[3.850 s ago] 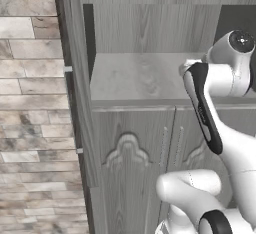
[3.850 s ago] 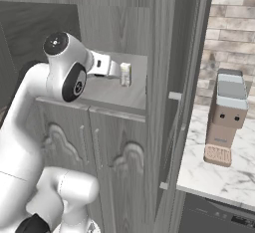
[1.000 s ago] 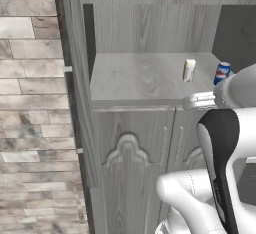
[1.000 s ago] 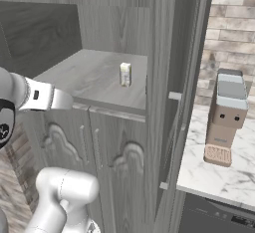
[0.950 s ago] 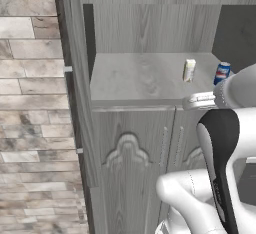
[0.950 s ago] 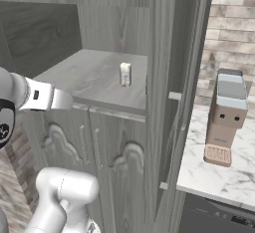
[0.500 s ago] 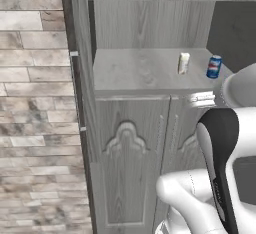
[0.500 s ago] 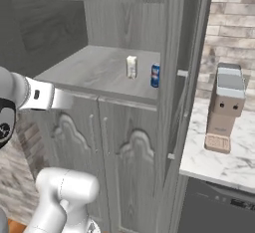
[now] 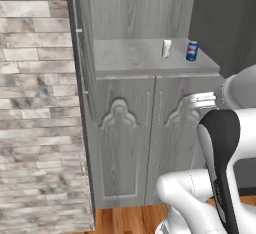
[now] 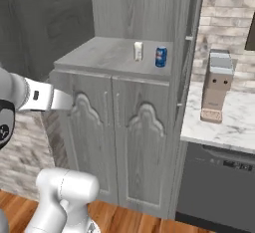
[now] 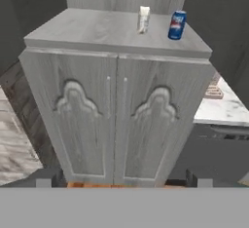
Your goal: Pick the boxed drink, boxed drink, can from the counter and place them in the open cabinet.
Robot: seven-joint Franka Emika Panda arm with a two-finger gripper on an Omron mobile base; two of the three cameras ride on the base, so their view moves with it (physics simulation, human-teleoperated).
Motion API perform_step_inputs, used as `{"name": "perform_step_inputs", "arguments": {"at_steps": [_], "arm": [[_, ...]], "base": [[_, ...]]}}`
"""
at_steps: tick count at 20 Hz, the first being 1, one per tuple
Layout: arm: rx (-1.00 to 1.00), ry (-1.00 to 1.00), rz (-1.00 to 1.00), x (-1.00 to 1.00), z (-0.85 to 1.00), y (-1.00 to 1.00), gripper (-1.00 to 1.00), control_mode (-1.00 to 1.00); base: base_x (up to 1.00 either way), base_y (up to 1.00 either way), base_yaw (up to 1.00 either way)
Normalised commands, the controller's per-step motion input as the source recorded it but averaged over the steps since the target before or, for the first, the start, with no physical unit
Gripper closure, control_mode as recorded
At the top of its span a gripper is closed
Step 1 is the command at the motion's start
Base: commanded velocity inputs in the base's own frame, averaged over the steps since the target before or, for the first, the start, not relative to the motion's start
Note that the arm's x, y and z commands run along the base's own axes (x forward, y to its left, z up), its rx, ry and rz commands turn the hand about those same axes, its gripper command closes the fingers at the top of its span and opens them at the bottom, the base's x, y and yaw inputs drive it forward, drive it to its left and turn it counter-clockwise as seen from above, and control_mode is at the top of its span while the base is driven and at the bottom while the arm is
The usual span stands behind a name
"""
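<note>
Standing fully spread and holding nothing, the two small dark fingers, their tips rising at the bottom of the hand view and facing the paired doors of the tall grey wood-grain cabinet, well back from it. Sitting upright on the cabinet's shelf niche above those ornate curved door panels, a small cream-white boxed drink carton, toward the back right part of the shelf. Standing just beside it to its right, apart and not touching, a small blue drink can with a red-and-white band and silver top. Showing the same pair from the left base view, the carton and the can near the shelf's right end, with the cabinet flanked by a pale brick wall on its left. Appearing in the right base view, the carton and can side by side on the cabinet, and, to the right of the cabinet, a white marble table carrying a grey-and-tan coffee machine.
</note>
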Motion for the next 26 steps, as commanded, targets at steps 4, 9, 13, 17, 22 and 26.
{"name": "perform_step_inputs", "arguments": {"at_steps": [4,9,13,17,22,26], "arm": [[0.0,0.0,0.0,0.0,0.0,0.0,-1.0,1.0],[0.0,0.0,0.0,0.0,0.0,0.0,-1.0,1.0],[0.0,0.0,0.0,0.0,0.0,0.0,-1.0,1.0],[0.0,0.0,0.0,0.0,0.0,0.0,-1.0,1.0],[0.0,0.0,0.0,0.0,0.0,0.0,-1.0,1.0],[0.0,0.0,0.0,0.0,0.0,0.0,-1.0,1.0]], "base": [[-0.52,0.12,-0.34],[-0.64,0.04,-0.4],[-0.68,-0.09,-0.5],[-0.66,-0.37,-0.64],[-0.54,-0.27,-0.69],[-0.42,-0.39,-0.69]]}}
